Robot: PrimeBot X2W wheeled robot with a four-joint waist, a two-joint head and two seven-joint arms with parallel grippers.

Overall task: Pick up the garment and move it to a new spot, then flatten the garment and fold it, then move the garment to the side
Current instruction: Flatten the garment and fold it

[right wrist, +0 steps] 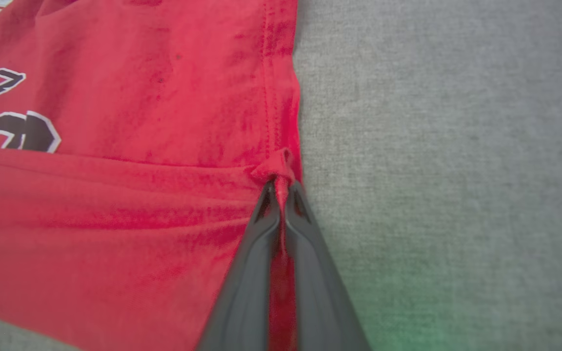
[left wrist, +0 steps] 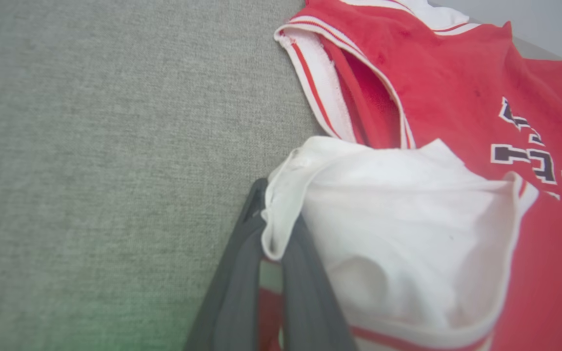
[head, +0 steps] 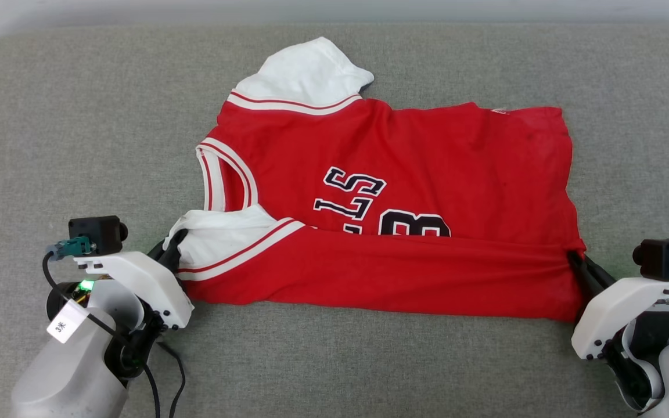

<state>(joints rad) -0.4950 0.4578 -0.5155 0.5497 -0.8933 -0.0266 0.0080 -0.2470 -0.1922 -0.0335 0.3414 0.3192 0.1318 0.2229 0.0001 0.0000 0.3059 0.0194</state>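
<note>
Fold in progress: the jersey (head: 392, 174) is lying across the middle of the grey cushion (head: 79, 145), its near edge doubled over towards the cushion's far side and covering part of the lettering (head: 363, 203). The left gripper (head: 173, 247) is pinching the rim of the white sleeve (head: 224, 238), fingers closed to a sliver on the cloth. The right gripper (head: 575, 261) is clamping the red hem corner (right wrist: 276, 165), tips pressed together. The fabric is appearing light, limp and prone to bunching, so stitched edges and corners are probably offering the surest hold.
</note>
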